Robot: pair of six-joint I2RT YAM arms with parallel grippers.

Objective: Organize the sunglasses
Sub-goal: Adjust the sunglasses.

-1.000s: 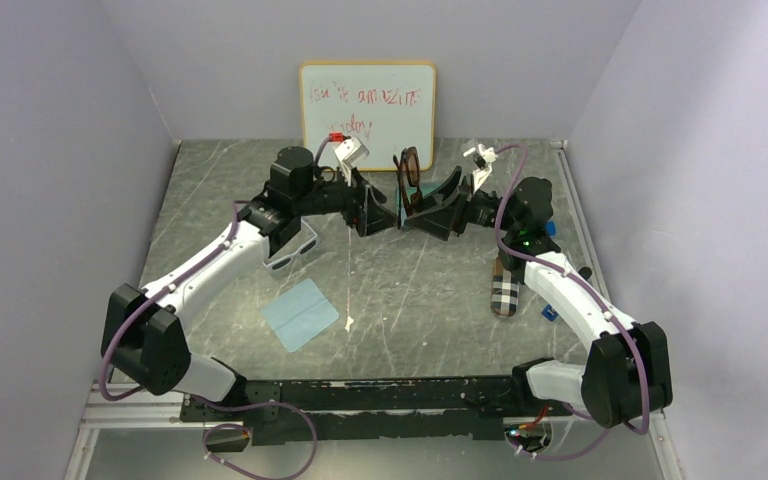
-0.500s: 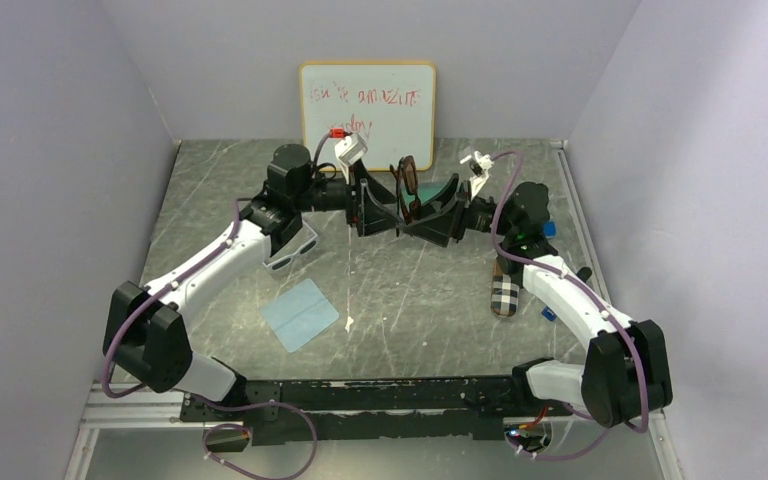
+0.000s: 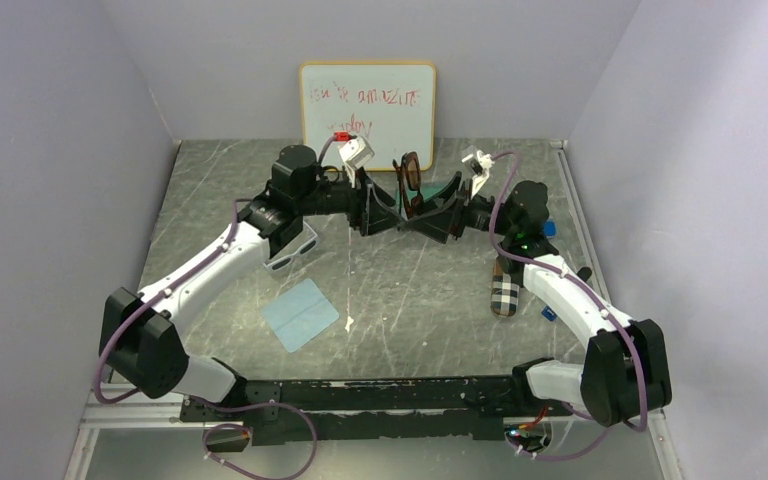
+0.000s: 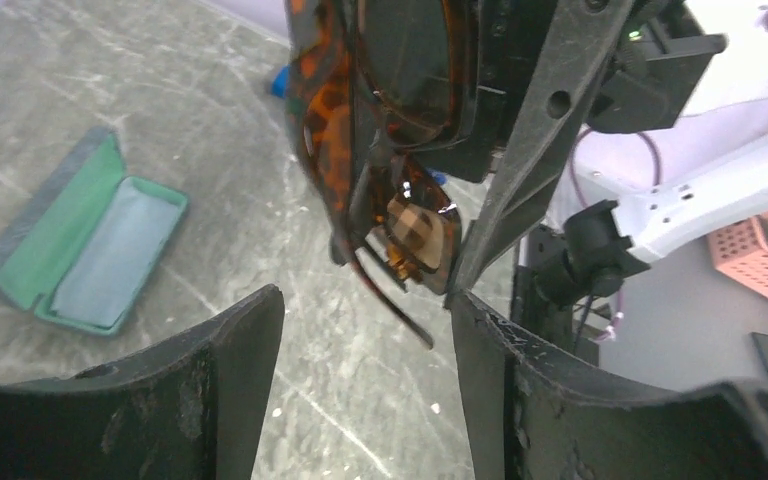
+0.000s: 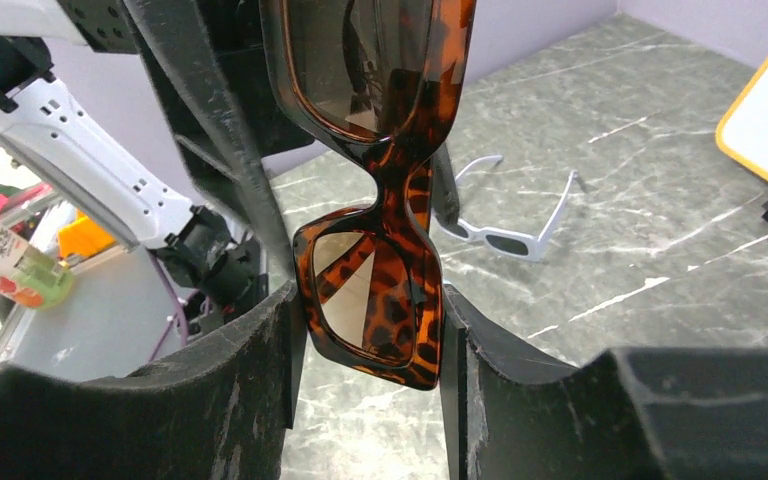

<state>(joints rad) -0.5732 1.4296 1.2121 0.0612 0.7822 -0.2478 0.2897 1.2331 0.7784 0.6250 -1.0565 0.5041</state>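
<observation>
Closer than before, my left fingers stand apart, empty, beside the brown sunglasses my right fingers clamp.

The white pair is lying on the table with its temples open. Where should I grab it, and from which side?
Grip the white sunglasses at the bridge, coming from above, jaws closing front to back. They rest on the table with both temples spread, so the chunky front is likely the stiffest hold; the thin temples could swing.
</observation>
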